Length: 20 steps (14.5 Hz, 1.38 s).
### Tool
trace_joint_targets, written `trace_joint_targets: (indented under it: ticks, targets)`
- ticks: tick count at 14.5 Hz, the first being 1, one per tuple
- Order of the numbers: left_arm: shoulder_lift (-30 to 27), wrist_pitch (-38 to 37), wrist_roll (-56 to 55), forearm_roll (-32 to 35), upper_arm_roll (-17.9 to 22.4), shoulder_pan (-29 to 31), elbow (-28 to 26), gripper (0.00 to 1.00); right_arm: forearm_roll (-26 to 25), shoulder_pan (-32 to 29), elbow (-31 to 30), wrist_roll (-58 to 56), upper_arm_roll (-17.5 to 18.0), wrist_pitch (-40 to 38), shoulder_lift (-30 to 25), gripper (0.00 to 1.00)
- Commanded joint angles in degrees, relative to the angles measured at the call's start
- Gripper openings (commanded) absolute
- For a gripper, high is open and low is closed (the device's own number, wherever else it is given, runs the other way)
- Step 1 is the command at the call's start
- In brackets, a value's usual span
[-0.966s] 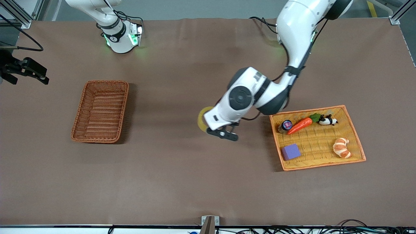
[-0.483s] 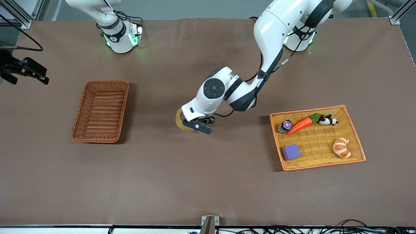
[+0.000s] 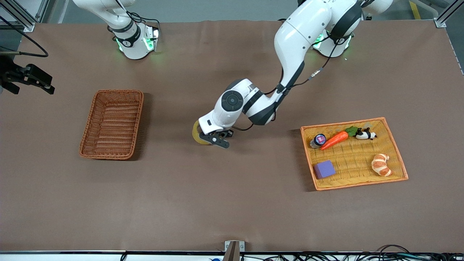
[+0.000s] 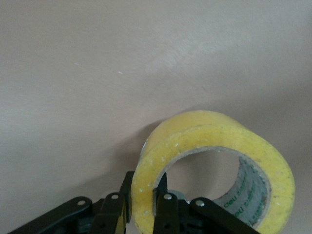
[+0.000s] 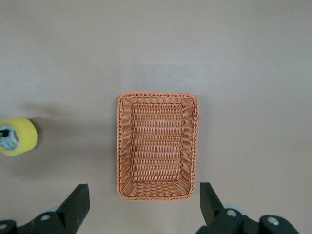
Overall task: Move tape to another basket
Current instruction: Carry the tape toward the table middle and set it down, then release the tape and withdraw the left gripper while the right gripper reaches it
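Left pincer [image 3: 214, 139] over bare desk [image 3: 232, 203], between the two baskets. It holds the tape [image 3: 197, 132]: one finger through the core, one outside, pinching the ring wall. Left wrist view confirms it: tape [image 4: 214, 165] clamped at its rim, roll on edge, most of its body hanging clear of the fingers [image 4: 163, 209].

Right pincer [image 5: 141, 207] waits high over the brown basket [image 5: 157, 145], jaws wide, empty. Tape [image 5: 18, 137] shows off to one side in that view, well apart from the basket.

Brown basket [image 3: 112, 124] sits toward the right arm's end of the desk, empty. Tray [image 3: 362, 181] at the left arm's end carries small items.

Step in hand, as I judge it: set the tape down on the desk between the baskets.
- The grip is on one wall only, so the roll may swing; move evenly.
- Lower to the bare desk here, then release; a roll let go on edge could run.
- Mind the right arm parked over the brown basket.
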Motion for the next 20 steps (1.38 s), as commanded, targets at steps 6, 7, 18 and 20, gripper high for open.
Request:
trace_joint_targets:
  ticks: [6,7,18,20]
  targets:
    - [-2.5,3.3,-5.6,-0.4,2.9,0.2,1.6,0.57,0.8,0.0,-0.2,-0.4,-0.1,-0.4,-0.5,1.0]
    - [-5.2,3.2,-6.1,0.1,3.9,0.2,1.4,0.62,1.1,0.1,-0.2,-0.4,-0.1,-0.3,-0.5,1.0]
    - [-40.2,-10.9,2.2,1.7,4.1,18.9,-23.6,1.0,1.2,2.7,-4.3,14.7,16.7,6.9,8.6,1.0]
    - [-43.2,-18.9,5.3,1.7,4.2,21.8,-23.3,1.0,0.5,5.4,-9.3,21.3,19.1,16.0,12.3,1.0]
